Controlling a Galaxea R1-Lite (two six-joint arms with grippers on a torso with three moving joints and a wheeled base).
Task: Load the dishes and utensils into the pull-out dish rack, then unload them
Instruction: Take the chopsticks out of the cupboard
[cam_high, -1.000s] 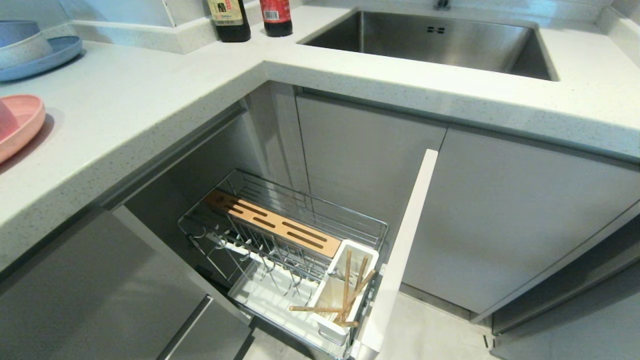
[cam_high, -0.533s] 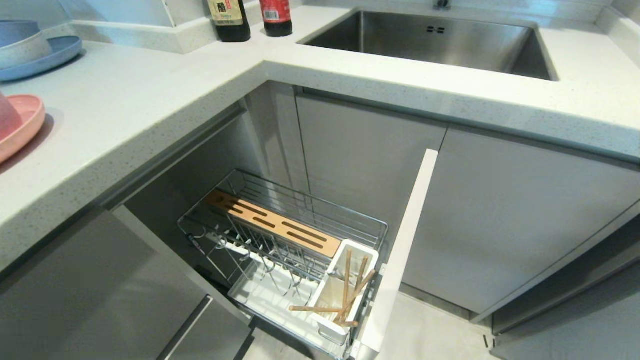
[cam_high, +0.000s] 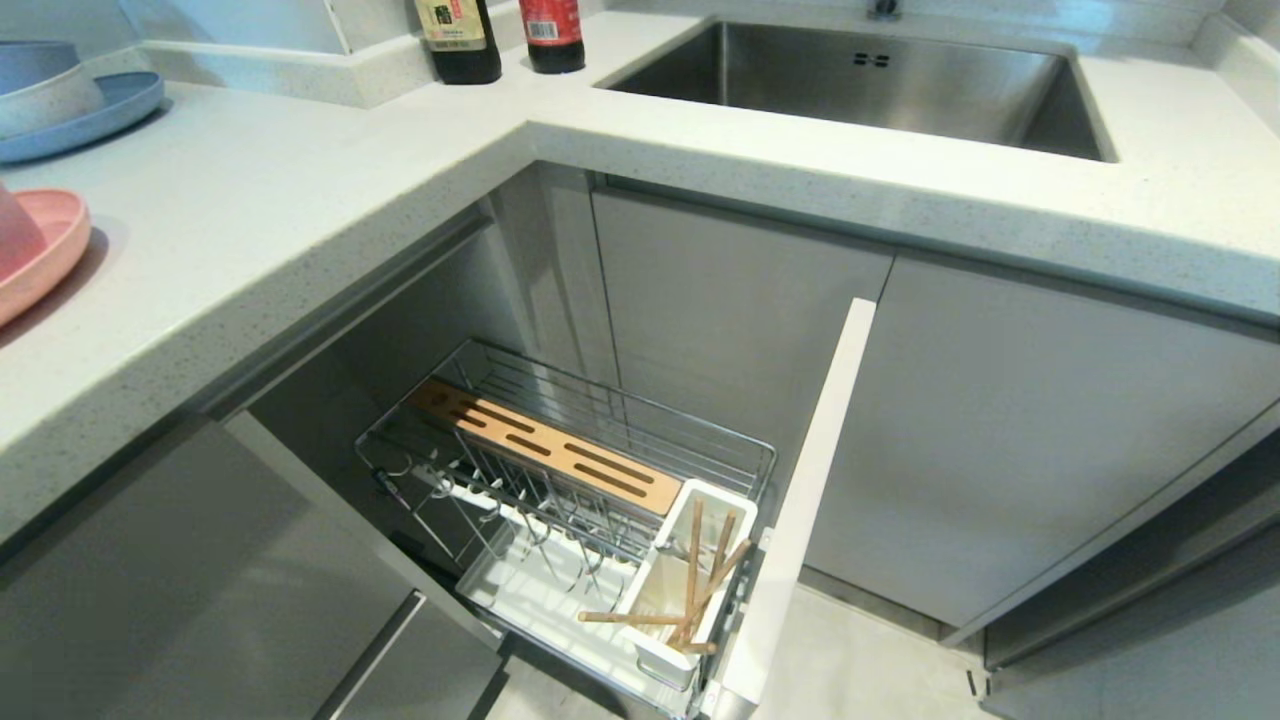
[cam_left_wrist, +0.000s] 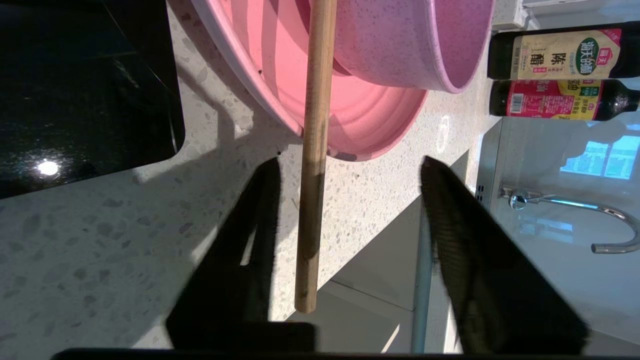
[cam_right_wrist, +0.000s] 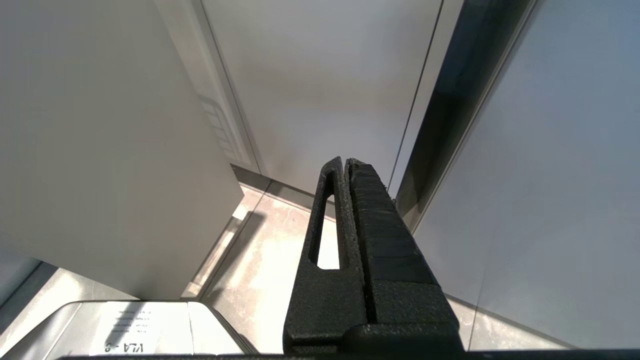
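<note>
Fingers (cam_left_wrist: 445, 235) of the left gripper (cam_left_wrist: 350, 170) stand well apart over the counter (cam_left_wrist: 100, 260), holding nothing; a wooden chopstick (cam_left_wrist: 314, 150) lies between them, touching neither, its far end across the pink plate (cam_left_wrist: 370, 120) that carries the pink bowl (cam_left_wrist: 400, 45). Other chopsticks (cam_high: 700, 590) sit in the rack's (cam_high: 600, 470) white cup (cam_high: 670, 590) below. Right gripper (cam_right_wrist: 346, 162) hangs by the cabinets, pressed shut and empty.
</note>
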